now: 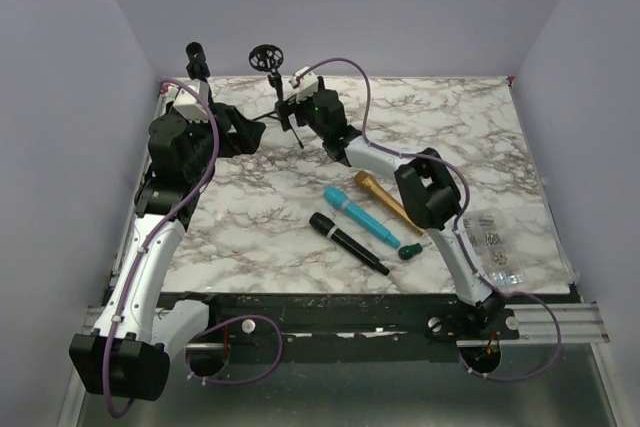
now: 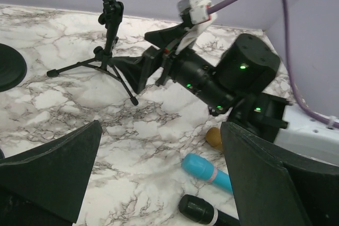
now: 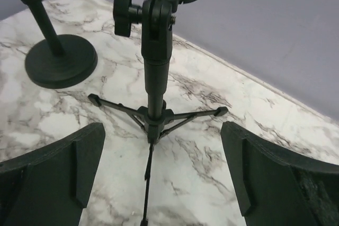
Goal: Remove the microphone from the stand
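Note:
A black tripod stand (image 1: 283, 107) with a round shock mount (image 1: 266, 55) stands at the back of the marble table; no microphone shows in the mount. My right gripper (image 1: 291, 109) is open and empty, facing the tripod's column (image 3: 154, 72) a little short of it, with one tripod leg (image 3: 147, 183) running between my fingers. My left gripper (image 1: 240, 133) is open and empty, left of the tripod (image 2: 108, 41). A black microphone (image 1: 346, 242), a blue one (image 1: 360, 217) and a gold one (image 1: 384, 199) lie on the table.
A second stand with a round base (image 3: 61, 59) and a dark piece on top (image 1: 194, 52) stands at the back left. A small green object (image 1: 411, 251) lies by the blue microphone. A clear packet (image 1: 495, 242) lies at the right. Walls enclose the table.

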Motion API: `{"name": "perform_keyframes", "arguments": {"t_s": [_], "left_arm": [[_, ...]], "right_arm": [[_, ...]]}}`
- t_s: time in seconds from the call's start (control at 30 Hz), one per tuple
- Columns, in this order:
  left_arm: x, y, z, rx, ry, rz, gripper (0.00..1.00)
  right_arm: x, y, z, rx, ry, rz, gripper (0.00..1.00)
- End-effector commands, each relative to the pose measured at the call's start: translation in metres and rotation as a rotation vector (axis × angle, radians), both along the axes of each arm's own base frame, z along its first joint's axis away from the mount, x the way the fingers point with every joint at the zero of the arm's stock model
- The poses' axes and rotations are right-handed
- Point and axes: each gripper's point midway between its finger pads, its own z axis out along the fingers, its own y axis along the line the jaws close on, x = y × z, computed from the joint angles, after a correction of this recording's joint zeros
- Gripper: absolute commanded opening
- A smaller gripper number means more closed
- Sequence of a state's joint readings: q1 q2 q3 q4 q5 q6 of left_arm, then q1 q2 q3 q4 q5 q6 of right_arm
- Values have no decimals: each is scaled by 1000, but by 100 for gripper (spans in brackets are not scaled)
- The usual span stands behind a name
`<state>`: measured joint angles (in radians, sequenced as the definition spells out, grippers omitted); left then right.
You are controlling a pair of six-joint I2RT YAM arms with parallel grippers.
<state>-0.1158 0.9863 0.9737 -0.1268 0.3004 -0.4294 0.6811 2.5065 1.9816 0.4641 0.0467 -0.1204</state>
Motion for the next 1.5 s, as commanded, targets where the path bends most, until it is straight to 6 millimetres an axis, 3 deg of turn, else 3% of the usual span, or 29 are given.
{"name": "perform_keyframes", "arguments": {"t_s": [0.0,0.17,0.2,0.4,0.7,1.0,1.1,1.3,1.47], "left_arm": [[-5,-3,12,-19,-38,-25,97],[-9,-2,19,-15,-65,-26,97],[-10,-2,22,-15,-72,-28,97],[-17,-8,31,-27,-109,-65,97],[-33,-12,52,-34,-197,-103,98],[-52,-6,77,13,-310,-85,98],[-61,-5,91,17,-341,-87,98],[-107,-6,146,-4,-439,-120,99],[-157,-2,166,-26,-499,-128,98]], "right_arm": [[-40,-19,84,134,-6,10,100],[-89,-55,91,185,95,-3,100],[-98,-64,85,184,122,-13,100],[-145,-123,92,197,194,-137,100],[-215,-216,145,248,201,-311,100],[-289,-276,197,313,185,-308,100],[-310,-294,206,317,184,-314,100],[-341,-327,224,306,169,-339,100],[-361,-350,244,296,131,-354,100]]}}
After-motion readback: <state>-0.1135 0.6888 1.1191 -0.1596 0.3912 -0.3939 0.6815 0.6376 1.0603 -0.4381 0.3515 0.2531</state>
